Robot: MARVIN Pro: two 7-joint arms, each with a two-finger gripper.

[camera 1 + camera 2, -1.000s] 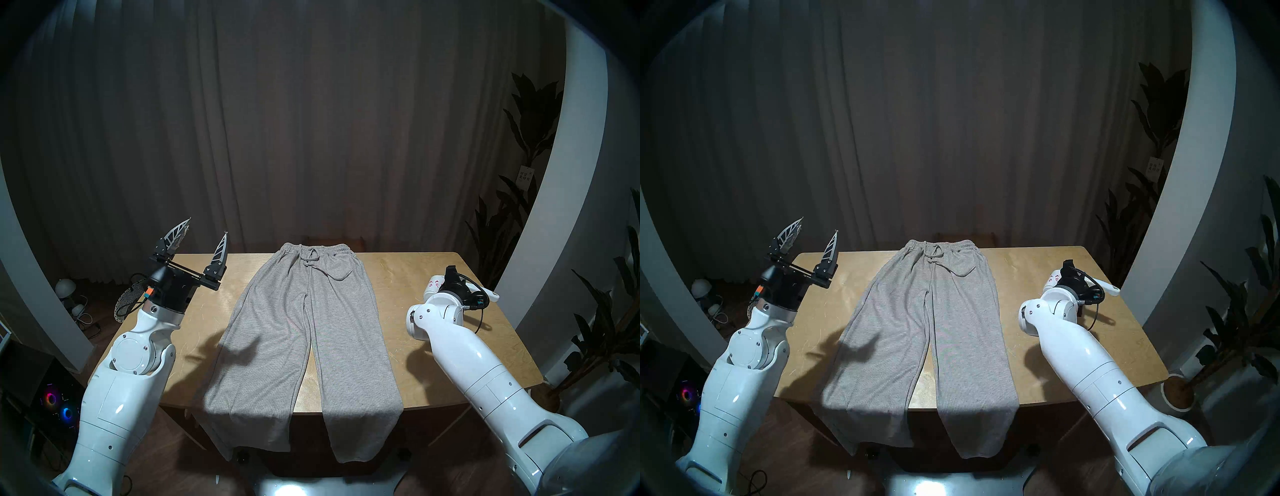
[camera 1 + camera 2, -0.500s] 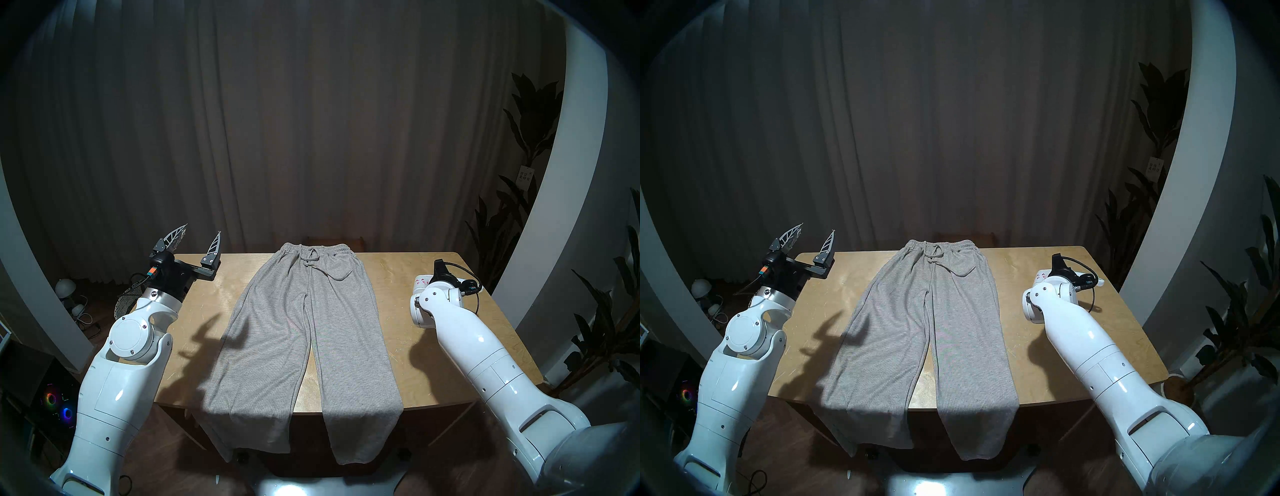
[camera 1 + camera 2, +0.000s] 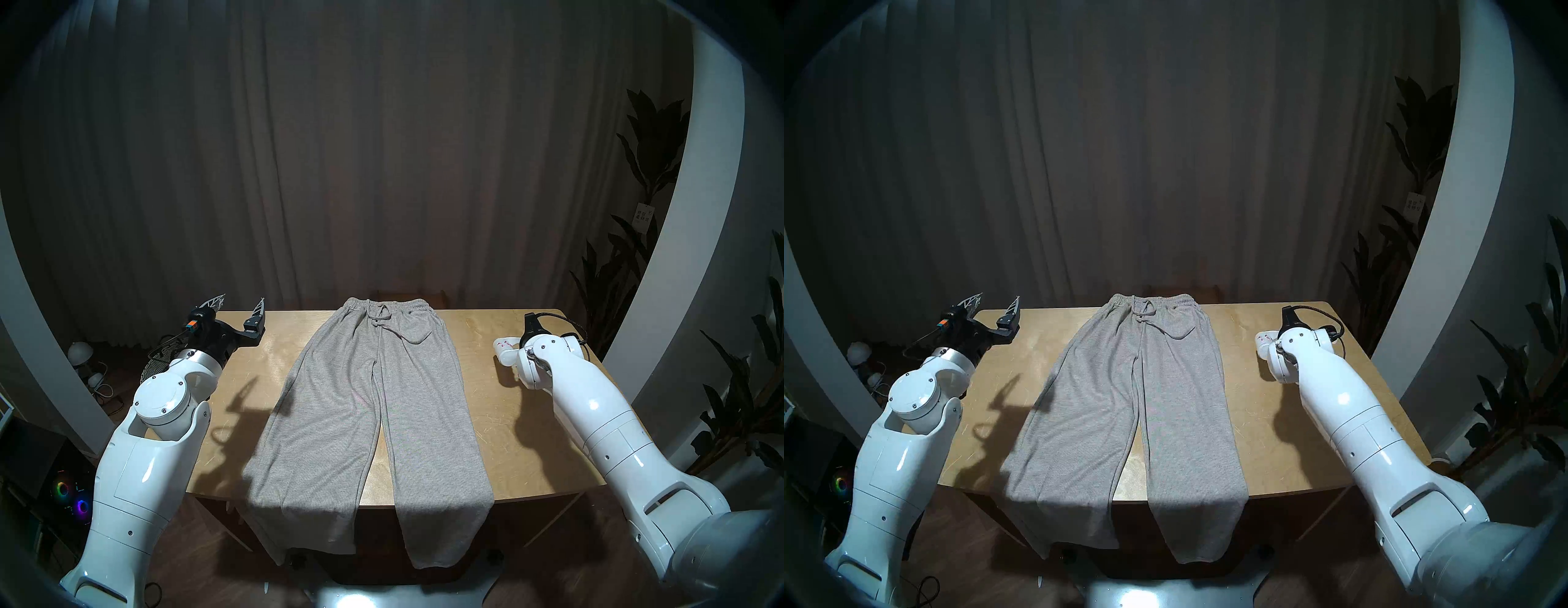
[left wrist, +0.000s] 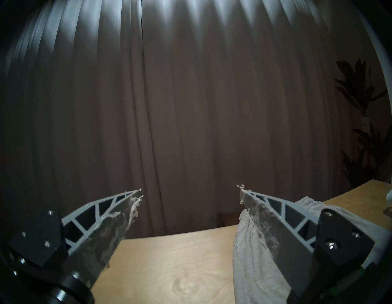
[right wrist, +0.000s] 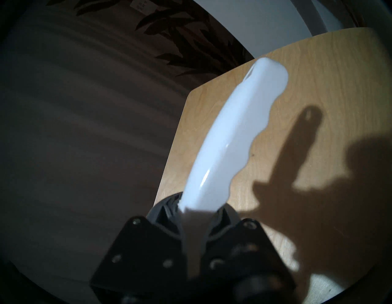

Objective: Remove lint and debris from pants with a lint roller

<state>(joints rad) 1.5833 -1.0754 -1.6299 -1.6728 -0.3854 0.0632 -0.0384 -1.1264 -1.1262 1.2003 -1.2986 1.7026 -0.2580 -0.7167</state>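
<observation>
Holding the lint roller (image 5: pixel 229 135) by its handle, the right gripper (image 5: pixel 197 214) is clamped shut on it over the table's (image 3: pixel 500 450) right side, roller head (image 3: pixel 505 349) carrying red-pink flecks. The left gripper (image 4: pixel 188 193) is hanging wide open and empty at the far-left corner. The pants (image 3: pixel 373 407) are lying flat mid-table, no debris discernible on them. Judged stage: rolling apparently finished or between passes; next move calls for setting the roller down on the table's right side. No containers are showing.

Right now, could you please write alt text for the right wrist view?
The right gripper is shut on the lint roller, whose white handle with a wavy finger grip stretches away over the wooden table. Dark shadows fall on the wood.
</observation>
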